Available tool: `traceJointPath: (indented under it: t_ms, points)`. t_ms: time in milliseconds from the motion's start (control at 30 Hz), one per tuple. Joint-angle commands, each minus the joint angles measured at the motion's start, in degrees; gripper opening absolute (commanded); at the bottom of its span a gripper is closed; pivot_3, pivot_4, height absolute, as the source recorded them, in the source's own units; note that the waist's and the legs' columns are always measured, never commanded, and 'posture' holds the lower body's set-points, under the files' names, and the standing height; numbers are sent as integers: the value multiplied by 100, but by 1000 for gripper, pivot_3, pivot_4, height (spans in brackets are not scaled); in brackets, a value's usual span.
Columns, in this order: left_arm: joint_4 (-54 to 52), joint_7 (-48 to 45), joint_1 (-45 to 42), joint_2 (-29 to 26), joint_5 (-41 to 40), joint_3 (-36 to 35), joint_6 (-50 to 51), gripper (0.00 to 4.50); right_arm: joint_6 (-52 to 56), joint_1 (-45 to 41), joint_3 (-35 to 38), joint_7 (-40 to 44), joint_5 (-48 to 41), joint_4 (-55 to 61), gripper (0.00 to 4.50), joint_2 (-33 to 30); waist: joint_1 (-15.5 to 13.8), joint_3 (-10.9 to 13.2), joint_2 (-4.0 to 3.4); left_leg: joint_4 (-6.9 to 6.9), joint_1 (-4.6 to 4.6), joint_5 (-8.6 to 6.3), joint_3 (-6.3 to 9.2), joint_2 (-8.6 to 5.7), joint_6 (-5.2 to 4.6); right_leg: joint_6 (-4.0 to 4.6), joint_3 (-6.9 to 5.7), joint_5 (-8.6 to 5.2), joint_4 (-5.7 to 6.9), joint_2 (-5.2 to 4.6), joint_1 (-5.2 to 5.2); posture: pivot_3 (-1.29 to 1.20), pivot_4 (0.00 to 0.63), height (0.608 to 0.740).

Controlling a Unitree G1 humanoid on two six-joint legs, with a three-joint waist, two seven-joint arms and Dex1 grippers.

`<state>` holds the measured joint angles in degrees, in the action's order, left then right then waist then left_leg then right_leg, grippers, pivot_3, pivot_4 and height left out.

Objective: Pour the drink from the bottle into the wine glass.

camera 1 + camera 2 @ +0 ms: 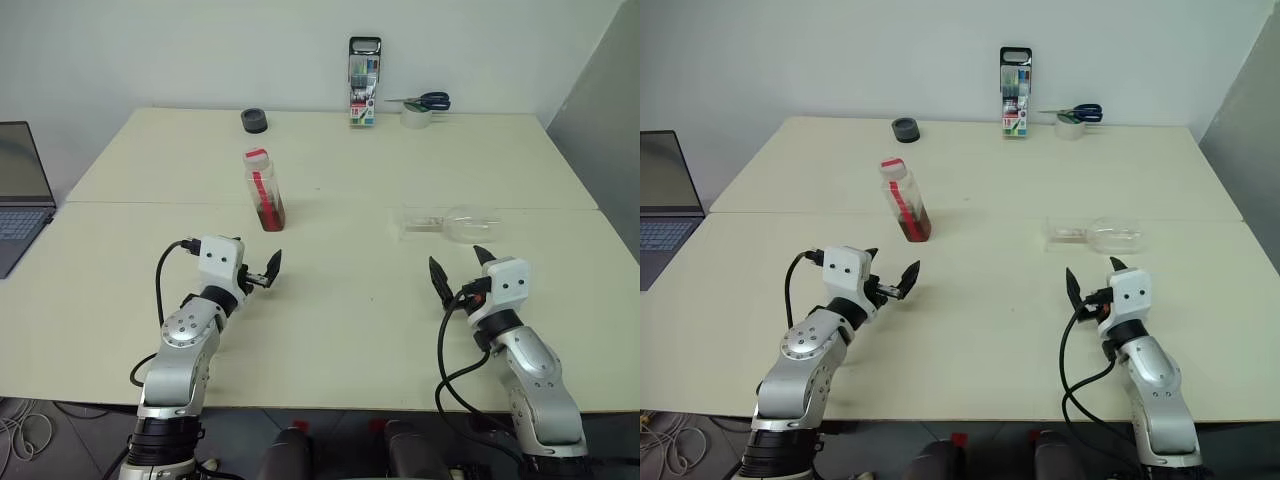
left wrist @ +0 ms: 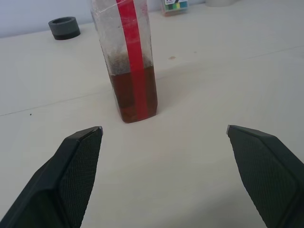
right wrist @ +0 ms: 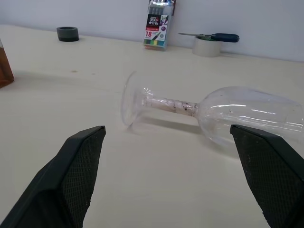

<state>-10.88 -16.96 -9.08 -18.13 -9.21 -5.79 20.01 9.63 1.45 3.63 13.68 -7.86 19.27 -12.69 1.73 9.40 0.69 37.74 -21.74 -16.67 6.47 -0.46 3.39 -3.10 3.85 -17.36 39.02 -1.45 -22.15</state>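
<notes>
Two cream counter (image 1: 330, 300) tops pushed together, seam running across the middle. Standing upright just on the near side of the seam, left of centre: the bottle (image 1: 264, 189), clear and squarish, red label strip down its side, pale cap on top. Inside it, the drink (image 2: 133, 95), dark reddish-brown, filling only the lowest part. Lying on its side to the right, just on the near side of the seam: the wine glass (image 3: 209, 110), foot toward the bottle, bowl pointing away to the right, stem level with the counter surface. Well apart, bottle and glass. Hovering above the near counter, the left hand (image 1: 259, 274), black fingers spread wide, aimed toward the bottle but short of it, touching nothing. Likewise the right hand (image 1: 460, 270), fingers spread wide, just short of the fallen glass and holding nothing. Along the far edge by the wall: a dark tape roll (image 1: 254, 120) at left, an upright marker-pen case (image 1: 364, 82) in the middle, and a pale tape roll (image 1: 416, 117) with blue-handled scissors (image 1: 428, 100) laid on top. At the far left, beside the counter, part of an open laptop (image 1: 20, 190).
</notes>
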Motion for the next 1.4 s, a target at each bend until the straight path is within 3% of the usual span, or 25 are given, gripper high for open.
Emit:
traceJointPath:
  t_ms: [33, 467, 667, 833, 1400]
  points:
    - [-83, 0, -126, 86, -239, -235, -121, 4480, -105, 5, 60, 26, -50, 172, 4500, -16, 0, 0, 0, 0, 0, 0, 0, 0, 0, 0, 0, 0, 0, 0, 0, 0, 150, 740]
    - [89, 86, -421, 204, -253, -157, -101, 4480, -107, 1, 20, 152, -96, 259, 4500, -71, 2, 0, 0, 0, 0, 0, 0, -1, 0, 0, 0, 0, 0, 1, 0, 0, 150, 740]
    - [214, 266, -842, 230, -201, -105, 194, 4480, 866, -382, -366, 1448, -1092, 915, 4500, -768, 7, 0, 1, 6, -1, 0, 0, -3, 0, 0, -1, 0, 1, 2, 1, 0, 150, 740]
    - [426, 517, -1365, 331, -174, -148, 404, 4480, 1675, -912, -524, 2050, -1703, 1369, 4500, -1419, 1, 0, 3, 9, -2, 0, 9, -7, 0, 0, -13, 0, 0, 9, 6, 0, 150, 740]
    - [1528, 1294, -2553, 545, -134, -439, 427, 4480, 1792, -1300, -529, 2020, -1687, 1232, 4500, -1474, -7, 2, 12, 14, -11, 2, 12, -6, 3, 0, -14, 1, -1, 6, 1, 0, 150, 740]
